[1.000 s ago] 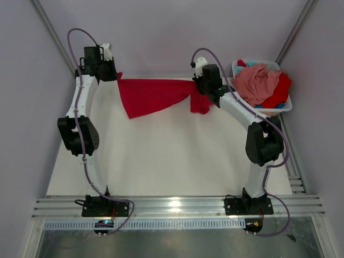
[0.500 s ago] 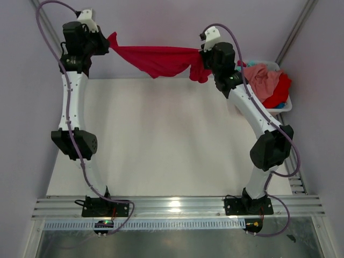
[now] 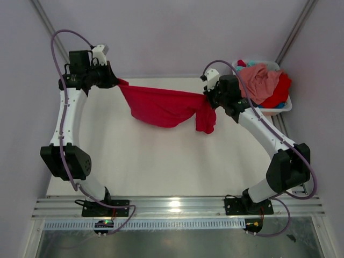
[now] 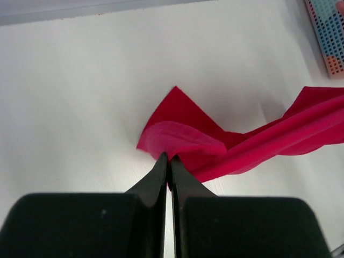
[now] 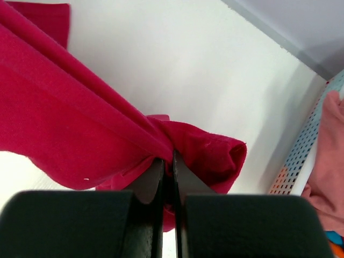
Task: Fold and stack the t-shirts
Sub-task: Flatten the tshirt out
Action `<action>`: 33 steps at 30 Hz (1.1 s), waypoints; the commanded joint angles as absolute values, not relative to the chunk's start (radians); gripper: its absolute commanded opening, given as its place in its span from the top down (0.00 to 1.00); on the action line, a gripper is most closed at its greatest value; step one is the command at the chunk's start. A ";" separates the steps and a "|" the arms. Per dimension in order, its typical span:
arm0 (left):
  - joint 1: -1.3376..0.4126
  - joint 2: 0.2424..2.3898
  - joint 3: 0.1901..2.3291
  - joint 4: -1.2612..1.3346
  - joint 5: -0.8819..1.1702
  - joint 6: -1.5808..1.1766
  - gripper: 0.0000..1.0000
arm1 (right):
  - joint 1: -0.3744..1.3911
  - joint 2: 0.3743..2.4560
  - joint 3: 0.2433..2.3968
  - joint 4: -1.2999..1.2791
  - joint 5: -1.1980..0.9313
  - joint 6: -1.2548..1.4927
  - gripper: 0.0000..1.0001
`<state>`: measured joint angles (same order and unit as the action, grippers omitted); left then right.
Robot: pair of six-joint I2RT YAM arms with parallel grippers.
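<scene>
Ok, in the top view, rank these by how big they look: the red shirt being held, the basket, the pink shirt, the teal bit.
1. The held red t-shirt, stretched wide.
2. The white basket, though partly covered.
3. The salmon pink t-shirt, bunched up in the basket.
4. The teal bit, only a sliver showing.

A white plastic basket [image 3: 288, 106] is sitting at the far right corner of a white table [image 3: 161, 161], close against the pale grey wall [image 3: 177, 32]. Its perforated side is showing at the edge of the left wrist view [image 4: 329, 37] and the right wrist view [image 5: 301, 156]. Ribbed aluminium rails [image 3: 177, 204] are running along the table's near edge, and a perforated strip [image 3: 183, 223] is lying just in front of them.
</scene>
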<state>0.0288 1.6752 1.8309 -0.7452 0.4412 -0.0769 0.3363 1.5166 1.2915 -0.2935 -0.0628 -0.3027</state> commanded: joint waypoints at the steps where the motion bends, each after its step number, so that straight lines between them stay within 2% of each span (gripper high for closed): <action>1: 0.075 1.687 1.914 -0.794 0.428 -0.015 1.00 | 0.295 1.514 1.324 -0.328 -0.034 -0.336 0.97; 9: 0.075 1.804 1.989 -0.782 0.400 -0.047 1.00 | 0.293 1.672 1.466 -0.318 -0.005 -0.336 0.97; 16: 0.075 2.058 2.330 -0.692 0.267 -0.126 1.00 | 0.295 1.868 1.690 -0.212 0.208 -0.285 0.97; 21: 0.075 2.054 2.195 -0.450 0.102 -0.163 1.00 | 0.293 1.862 1.635 -0.001 0.311 -0.215 0.97; 24: 0.075 1.997 2.066 -0.313 0.089 -0.179 1.00 | 0.295 1.827 1.566 0.071 0.365 -0.171 0.97; 29: 0.075 1.856 1.884 -0.269 0.156 -0.196 1.00 | 0.290 1.731 1.408 0.109 0.348 -0.164 0.97; 32: 0.075 1.758 1.777 -0.397 0.279 -0.135 1.00 | 0.290 1.561 1.261 0.082 0.232 -0.161 0.97; 33: 0.075 1.711 1.758 -0.502 0.341 -0.115 1.00 | 0.290 1.527 1.205 0.054 0.113 -0.190 0.97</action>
